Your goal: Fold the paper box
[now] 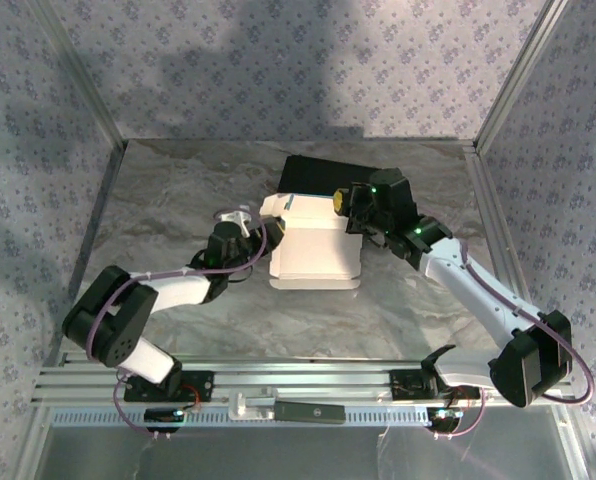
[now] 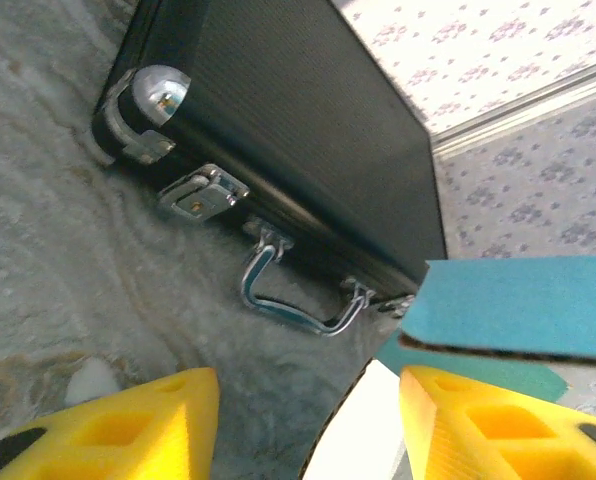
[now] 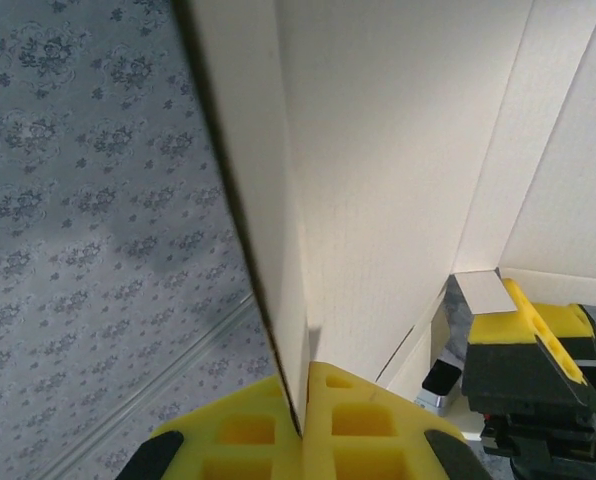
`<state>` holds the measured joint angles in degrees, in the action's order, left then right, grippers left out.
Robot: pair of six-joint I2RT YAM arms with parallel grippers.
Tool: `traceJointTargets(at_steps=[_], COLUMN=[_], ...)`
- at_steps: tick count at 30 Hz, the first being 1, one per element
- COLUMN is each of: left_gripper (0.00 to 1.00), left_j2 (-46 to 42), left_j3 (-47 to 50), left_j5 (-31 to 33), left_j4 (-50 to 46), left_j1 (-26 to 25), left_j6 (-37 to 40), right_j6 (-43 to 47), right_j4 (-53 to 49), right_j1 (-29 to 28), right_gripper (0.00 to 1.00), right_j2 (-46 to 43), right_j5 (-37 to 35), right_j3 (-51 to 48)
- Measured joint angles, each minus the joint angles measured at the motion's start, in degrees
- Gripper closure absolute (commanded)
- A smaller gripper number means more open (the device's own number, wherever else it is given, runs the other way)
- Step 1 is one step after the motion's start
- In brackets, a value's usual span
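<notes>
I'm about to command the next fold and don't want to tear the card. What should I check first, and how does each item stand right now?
1. Right claw grips the thin cyan-and-white cardboard paper box: ok, shut on a white panel.
2. Left claw open: ok, jaws stand apart.
3. Left claw clear of the card: cannot tell; a white edge lies between its fingers.
4. Black hard case with metal latches clear of the box: cannot tell; it sits close behind.
5. Box fully folded: not ok; a cyan flap juts free.
</notes>
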<state>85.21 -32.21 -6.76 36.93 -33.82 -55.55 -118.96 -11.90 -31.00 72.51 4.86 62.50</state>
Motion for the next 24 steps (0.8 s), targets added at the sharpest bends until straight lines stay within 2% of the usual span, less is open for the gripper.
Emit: traceJointTargets(at_steps=[3, 9, 13, 20, 24], left_gripper=[0.36, 0.35, 0.37, 0.42, 0.55], left_j2=[-6.29, -23.08, -30.77, -37.57, -35.91], left_j3=[0.81, 2.84, 2.86, 2.86, 2.86], left_j5=[1.88, 3.28, 3.30, 1.16, -2.71], left_j4=[-6.56, -17.18, -25.20, -35.06, -36.06], left_j1=[-1.60, -2.56, -1.77, 5.31, 10.73], left_j6=[2.56, 6.82, 9.05, 9.73, 10.25], right_j6=[0.24, 1.29, 1.51, 1.29, 1.05], right_j4=[-0.96, -2.49, -2.78, -5.27, -7.32], right_j1=[-0.59, -2.10, -2.97, -5.88, -6.64], right_gripper=[1.00, 1.00, 1.00, 1.00, 1.00], right_j2=[0.00, 0.07, 0.90, 1.11, 1.03], right_j5=[-0.81, -1.64, -2.51, -5.88, -7.50], right_j3=[0.00, 0.00, -0.02, -0.35, -0.50])
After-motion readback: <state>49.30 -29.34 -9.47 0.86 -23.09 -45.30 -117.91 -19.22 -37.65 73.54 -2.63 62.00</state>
